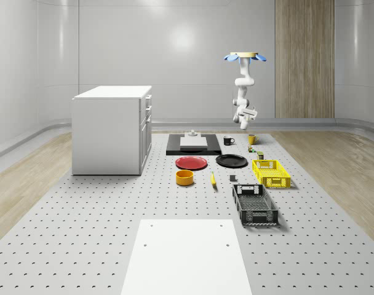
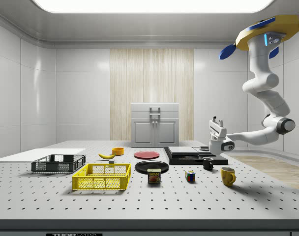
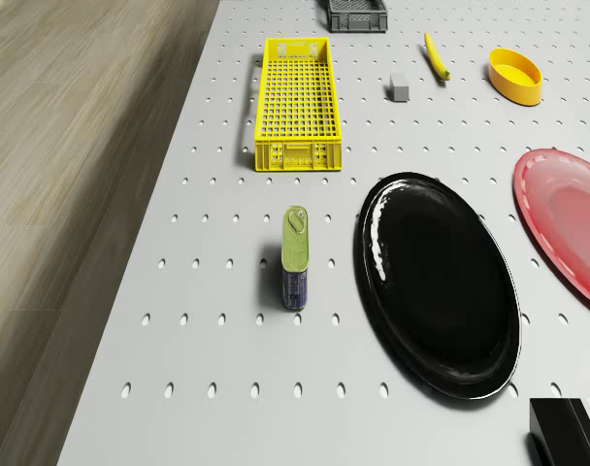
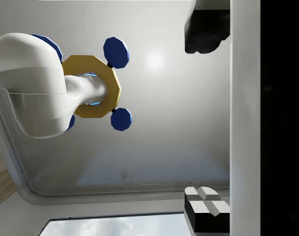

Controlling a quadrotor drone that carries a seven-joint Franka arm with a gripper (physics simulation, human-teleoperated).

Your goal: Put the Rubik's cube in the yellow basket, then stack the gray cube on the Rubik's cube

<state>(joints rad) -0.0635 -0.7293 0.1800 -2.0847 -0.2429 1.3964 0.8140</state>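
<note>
The Rubik's cube point(image 2: 190, 176) sits on the table between a tin can point(image 2: 154, 176) and a yellow mug point(image 2: 228, 175); it is a small speck point(image 1: 251, 149) in the whole-scene view. The yellow basket point(image 1: 272, 173) point(image 3: 297, 102) lies empty nearer the front. A small gray cube point(image 3: 400, 86) point(image 1: 232, 179) rests beside the basket. The drone point(image 1: 244, 56) hovers high over the table's far right part. Its arm hangs down and the gripper point(image 2: 216, 122) is turned upward, well above the mugs. In the wrist view the gripper point(image 4: 208, 118) is open, holding nothing, facing the ceiling and drone.
A black plate point(image 3: 439, 282), red plate point(image 3: 567, 223), orange bowl point(image 3: 514, 76) and banana point(image 3: 436, 56) lie mid-table. A dark crate point(image 1: 255, 204) sits in front of the basket. A black mug point(image 2: 208, 163), a black tray point(image 1: 193, 144) and a white cabinet point(image 1: 111, 129) stand farther back.
</note>
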